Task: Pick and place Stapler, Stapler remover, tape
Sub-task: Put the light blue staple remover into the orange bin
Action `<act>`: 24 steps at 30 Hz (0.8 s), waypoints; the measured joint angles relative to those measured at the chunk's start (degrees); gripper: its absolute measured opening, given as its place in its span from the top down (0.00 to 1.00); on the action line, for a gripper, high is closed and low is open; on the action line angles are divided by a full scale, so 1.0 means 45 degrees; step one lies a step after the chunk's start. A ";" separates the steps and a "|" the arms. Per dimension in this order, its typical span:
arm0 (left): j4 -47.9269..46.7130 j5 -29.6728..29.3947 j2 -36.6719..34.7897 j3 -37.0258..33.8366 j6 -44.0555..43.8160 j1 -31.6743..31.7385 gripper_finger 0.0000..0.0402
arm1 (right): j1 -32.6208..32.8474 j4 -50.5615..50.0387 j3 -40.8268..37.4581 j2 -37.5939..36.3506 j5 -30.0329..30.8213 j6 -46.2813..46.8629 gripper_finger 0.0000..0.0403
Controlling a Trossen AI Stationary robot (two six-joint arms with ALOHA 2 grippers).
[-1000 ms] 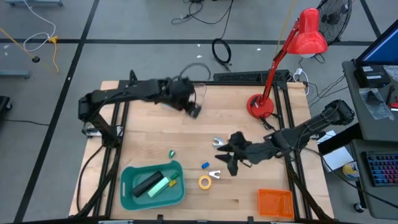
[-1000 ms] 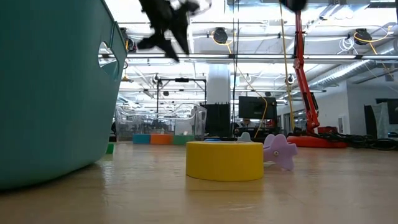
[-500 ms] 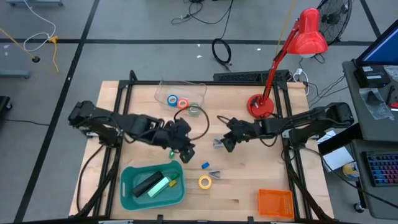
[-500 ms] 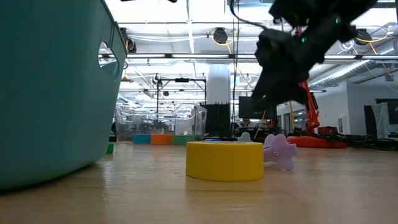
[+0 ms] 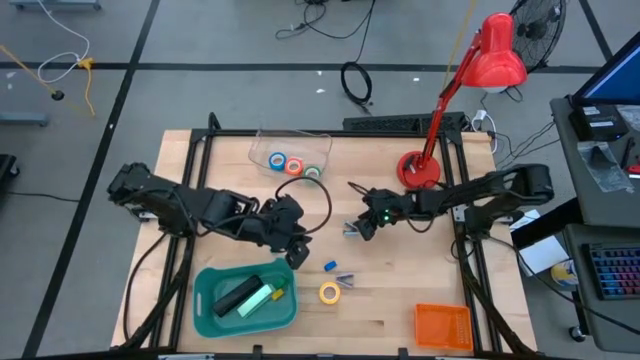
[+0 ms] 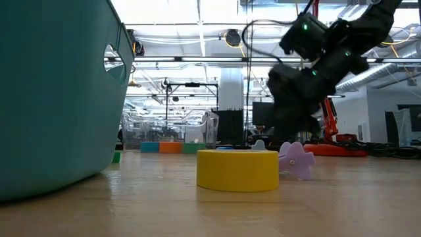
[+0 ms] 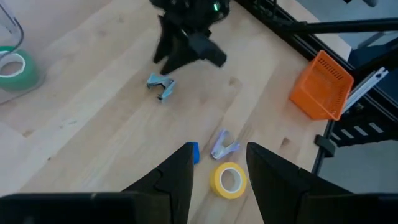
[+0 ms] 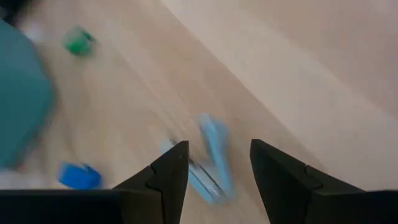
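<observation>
1. Right gripper [image 5: 362,228] hangs with fingers spread, empty, directly over the light-blue staple remover [image 8: 211,158]; bare wood lies all round it.
2. Left gripper [image 5: 296,250] is parted and empty, high above the table, off the teal bin's [image 5: 205,300] far right corner; the yellow tape roll [image 7: 228,180] and a second staple remover [image 7: 222,145] lie just ahead.
3. Orange, blue and green tape rolls sit in the clear tray [image 5: 262,146] behind both grippers; the orange basket [image 5: 443,327] stands well apart at the near table edge.

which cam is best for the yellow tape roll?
Low view: the yellow tape roll fills the foreground, flat on the table, unobstructed. Left wrist view shows its ring shape between the left claw's fingers. High view shows it small beside the teal bin. Right wrist view misses it.
</observation>
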 joint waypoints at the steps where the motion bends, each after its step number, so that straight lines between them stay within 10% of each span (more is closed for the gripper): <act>1: 0.0002 -0.0006 -0.0002 0.0000 0.0004 0.0008 0.63 | 0.0000 0.0000 0.0014 0.0229 -0.0047 0.0006 0.59; 14: -0.0007 -0.0010 0.0000 0.0000 0.0092 -0.0024 0.63 | 0.0068 0.1306 0.0301 0.2184 -0.0564 0.0349 0.60; 24: -0.0040 0.0000 0.0000 0.0000 0.0034 -0.0104 0.63 | 0.0073 0.1932 0.0277 0.2346 -0.0422 0.0303 0.82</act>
